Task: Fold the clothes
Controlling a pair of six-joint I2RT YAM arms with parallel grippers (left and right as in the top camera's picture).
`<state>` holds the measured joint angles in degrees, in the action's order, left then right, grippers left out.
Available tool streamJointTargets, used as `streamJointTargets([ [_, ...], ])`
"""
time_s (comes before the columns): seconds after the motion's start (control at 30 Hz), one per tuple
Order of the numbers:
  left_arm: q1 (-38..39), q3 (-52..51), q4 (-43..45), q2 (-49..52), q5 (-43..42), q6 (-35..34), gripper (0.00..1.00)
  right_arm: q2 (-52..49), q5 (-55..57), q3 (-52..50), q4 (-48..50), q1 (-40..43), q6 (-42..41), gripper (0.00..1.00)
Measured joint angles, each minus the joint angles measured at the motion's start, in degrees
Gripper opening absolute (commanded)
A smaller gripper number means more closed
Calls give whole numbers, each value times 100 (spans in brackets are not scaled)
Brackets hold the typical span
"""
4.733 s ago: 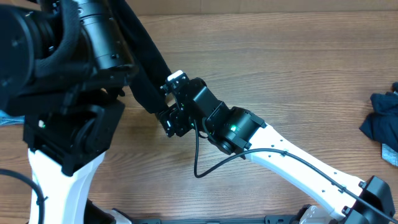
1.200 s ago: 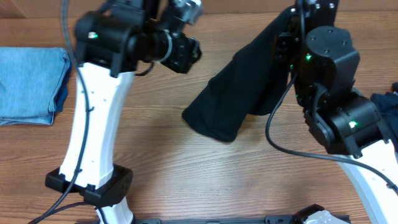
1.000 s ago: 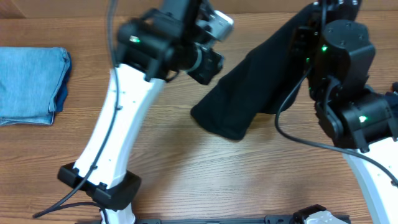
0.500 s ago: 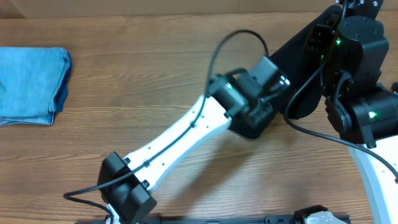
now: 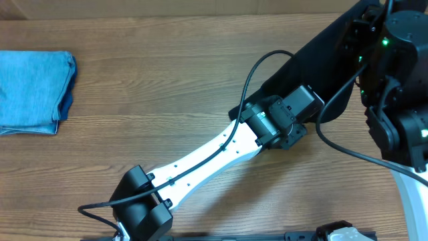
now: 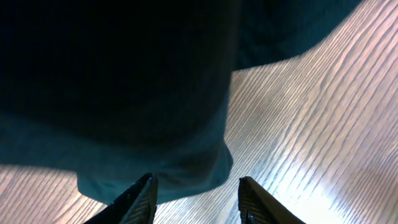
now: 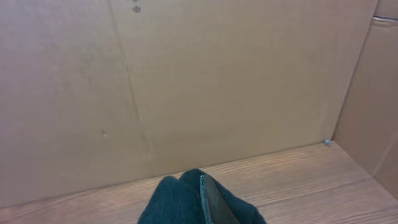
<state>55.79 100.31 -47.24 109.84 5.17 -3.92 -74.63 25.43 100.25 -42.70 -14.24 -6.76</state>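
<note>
Left wrist | left tool spread, black T-shirt hem just ahead | right tool clenched on it

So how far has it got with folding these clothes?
One piece looks done: the light blue denim lies folded at the left edge of the table. In hand is the black T-shirt, hanging unfolded from the shut right gripper, while the open left gripper sits at its lower hem. That shirt's folding is all left to do.

Black T-shirt; light blue denim; wood-grain table.
</note>
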Motion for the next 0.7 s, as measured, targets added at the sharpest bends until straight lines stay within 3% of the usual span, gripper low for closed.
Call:
streamJointTargets([
  [0.2, 0, -2, 184, 0, 127, -332, 48, 0, -319, 188, -367, 0, -199, 4],
  [0.43, -74, -13, 315, 0, 1167, -822, 50, 0, -431, 229, -625, 0, -273, 4],
  [0.7, -887, -22, 601, 0, 1665, -1008, 48, 0, -710, 234, -929, 0, -424, 4],
])
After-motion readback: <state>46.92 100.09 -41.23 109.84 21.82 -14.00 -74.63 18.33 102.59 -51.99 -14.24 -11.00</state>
